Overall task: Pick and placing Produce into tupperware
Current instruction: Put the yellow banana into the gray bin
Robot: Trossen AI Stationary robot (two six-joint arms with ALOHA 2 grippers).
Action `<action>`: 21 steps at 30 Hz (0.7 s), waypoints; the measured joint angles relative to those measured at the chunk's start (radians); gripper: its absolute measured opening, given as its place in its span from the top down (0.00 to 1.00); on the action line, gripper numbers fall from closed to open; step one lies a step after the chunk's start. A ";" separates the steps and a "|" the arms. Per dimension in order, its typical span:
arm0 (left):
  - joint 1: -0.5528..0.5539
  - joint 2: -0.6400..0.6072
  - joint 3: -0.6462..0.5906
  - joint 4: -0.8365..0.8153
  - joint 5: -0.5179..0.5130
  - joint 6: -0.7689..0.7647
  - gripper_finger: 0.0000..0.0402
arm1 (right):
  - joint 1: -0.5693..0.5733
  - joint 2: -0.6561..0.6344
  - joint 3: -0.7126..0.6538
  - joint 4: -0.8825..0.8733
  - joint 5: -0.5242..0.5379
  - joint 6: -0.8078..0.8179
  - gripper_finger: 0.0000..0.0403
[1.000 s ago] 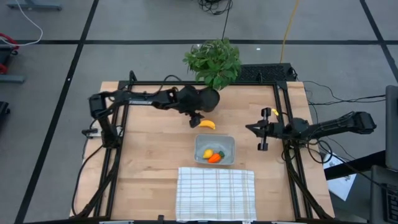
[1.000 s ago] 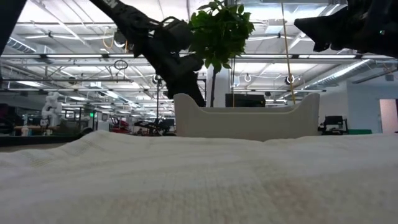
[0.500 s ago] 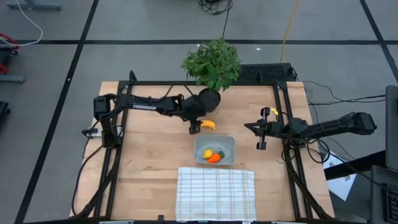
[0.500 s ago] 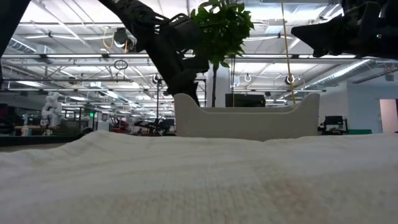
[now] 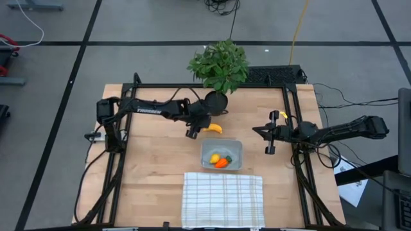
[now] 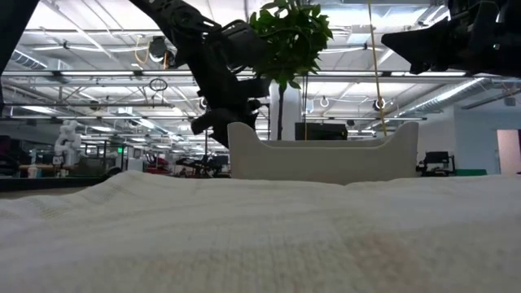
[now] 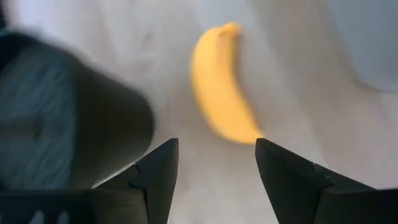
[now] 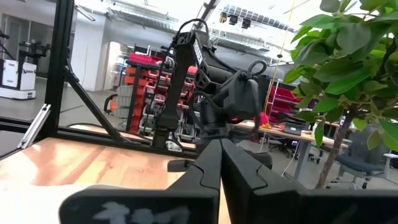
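My left claw [image 5: 192, 133] hangs open just left of the banana [image 5: 214, 128] on the counter [image 5: 154, 167]. Carrot [image 5: 221, 163] and lemon [image 5: 214, 158] sit in the tupperware [image 5: 236, 149]. My right claw [image 5: 270, 133] waits closed, empty, right of it.

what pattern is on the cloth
White with a thin dark grid of checks; the cloth shows it best in the high view.
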 joint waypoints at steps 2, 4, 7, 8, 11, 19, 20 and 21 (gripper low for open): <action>0.000 0.000 -0.001 -0.001 0.043 0.045 0.46 | 0.000 0.000 0.000 0.000 0.000 -0.003 1.00; -0.001 0.000 -0.001 0.001 0.060 0.076 0.46 | 0.000 0.000 0.000 0.000 0.000 -0.003 1.00; -0.004 0.000 -0.001 0.005 0.059 0.114 0.46 | 0.000 0.000 0.000 0.000 0.000 -0.002 1.00; -0.005 0.000 -0.001 0.012 0.059 0.126 0.46 | 0.000 0.000 0.000 0.000 0.000 -0.001 1.00; -0.011 -0.001 -0.001 0.027 0.060 0.184 0.46 | 0.000 0.000 0.000 0.000 0.000 -0.001 1.00; -0.016 -0.001 -0.001 0.030 0.094 0.385 0.46 | 0.000 0.000 0.000 0.000 0.000 -0.002 1.00; -0.016 -0.001 -0.001 0.031 0.097 0.400 0.46 | 0.000 0.000 0.000 0.000 0.000 -0.003 1.00; -0.016 -0.001 -0.001 0.034 0.105 0.410 0.46 | 0.000 0.000 0.000 0.000 0.000 -0.003 1.00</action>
